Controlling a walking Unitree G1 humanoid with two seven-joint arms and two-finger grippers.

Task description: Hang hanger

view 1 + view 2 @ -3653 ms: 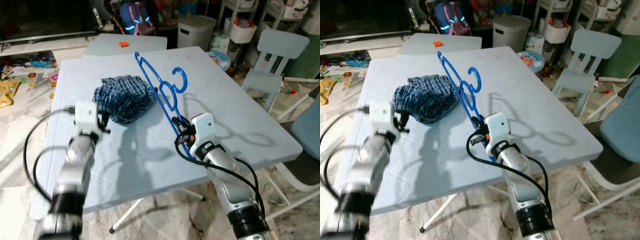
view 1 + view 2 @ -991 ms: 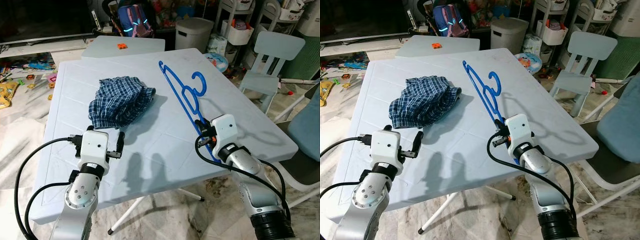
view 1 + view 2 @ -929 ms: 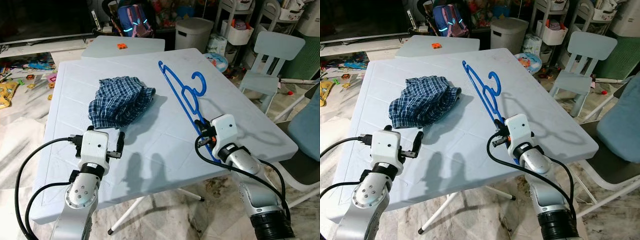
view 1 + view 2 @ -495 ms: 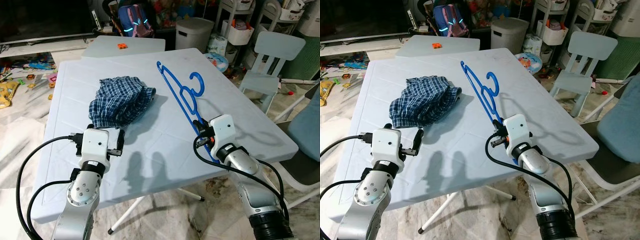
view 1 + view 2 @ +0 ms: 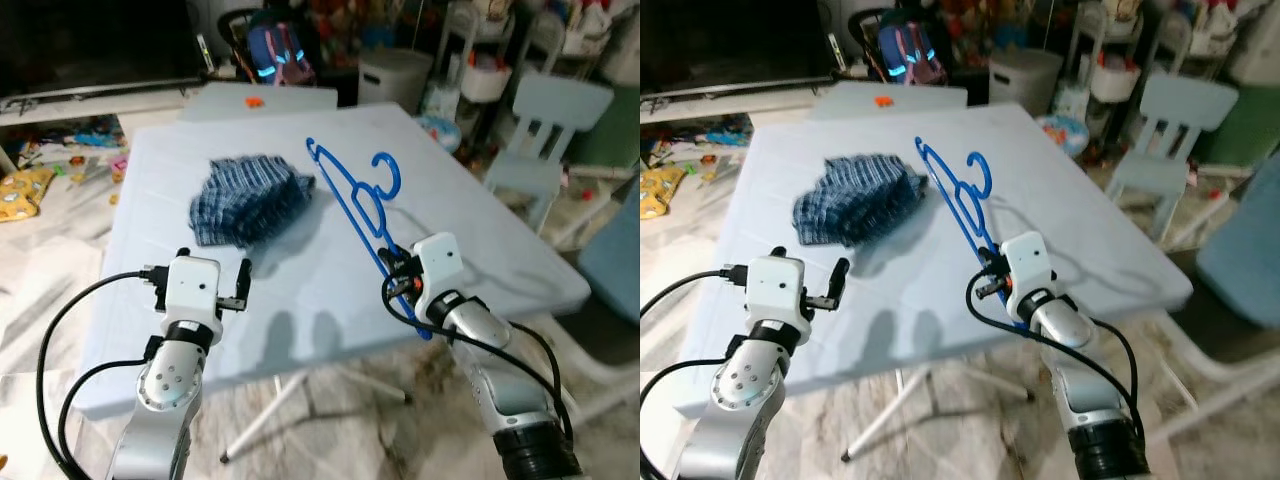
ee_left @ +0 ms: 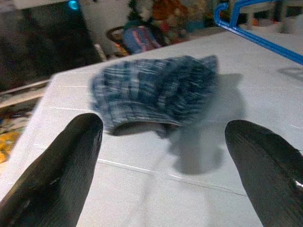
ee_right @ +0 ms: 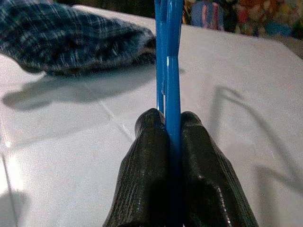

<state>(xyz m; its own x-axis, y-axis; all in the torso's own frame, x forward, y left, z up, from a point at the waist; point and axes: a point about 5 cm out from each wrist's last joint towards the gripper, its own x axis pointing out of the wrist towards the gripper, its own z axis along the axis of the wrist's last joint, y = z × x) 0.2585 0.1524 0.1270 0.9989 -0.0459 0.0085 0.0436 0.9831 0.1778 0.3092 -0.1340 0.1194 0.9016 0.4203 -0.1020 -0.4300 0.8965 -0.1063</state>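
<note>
My two head cameras look forward and down over the pale worktop point(image 5: 300, 270) from above its near edge, both arms reaching into frame, the cluttered room behind. The left wrist camera sits low, sighting between the left pincer point(image 6: 165, 165) toward the checked cloth point(image 6: 156, 92). The right wrist camera looks close along the right pincer point(image 7: 173, 137) up the blue hanger point(image 7: 166, 61); both wrist cameras share that cloth.

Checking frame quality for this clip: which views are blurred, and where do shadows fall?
Both eye views are soft with motion blur, especially the background clutter; arm and blue hanger shadows fall on the white table. Left wrist view: the plaid cloth is blurred. Right wrist view: the right gripper is sharp, with the cloth's shadow on the table.
</note>
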